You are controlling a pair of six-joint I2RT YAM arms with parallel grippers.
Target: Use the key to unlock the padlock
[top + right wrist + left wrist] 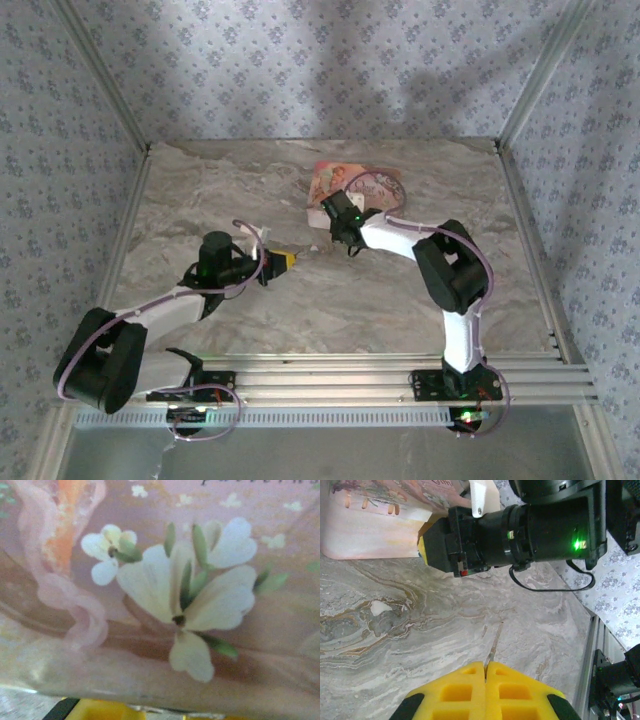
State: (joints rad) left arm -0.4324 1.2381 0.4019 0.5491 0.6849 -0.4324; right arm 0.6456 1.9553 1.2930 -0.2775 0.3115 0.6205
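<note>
My left gripper (486, 664) is shut on the key (494, 639), a thin silvery blade that sticks out from between its yellow fingertips well above the marble table. In the top view the left gripper (283, 261) points right toward the right gripper (345, 238), a short gap between them. The right gripper sits at the near edge of the pink floral box (345, 185). In the right wrist view the box wall (165, 580) is very close, and the yellow fingers (100, 712) barely show at the bottom edge. The padlock is hidden.
The marble table (330, 300) lies between patterned walls with aluminium posts. The right arm's black wrist (540, 527) hangs just ahead of the key, with the pink box (375, 525) behind it. An aluminium rail (400, 375) runs along the near edge.
</note>
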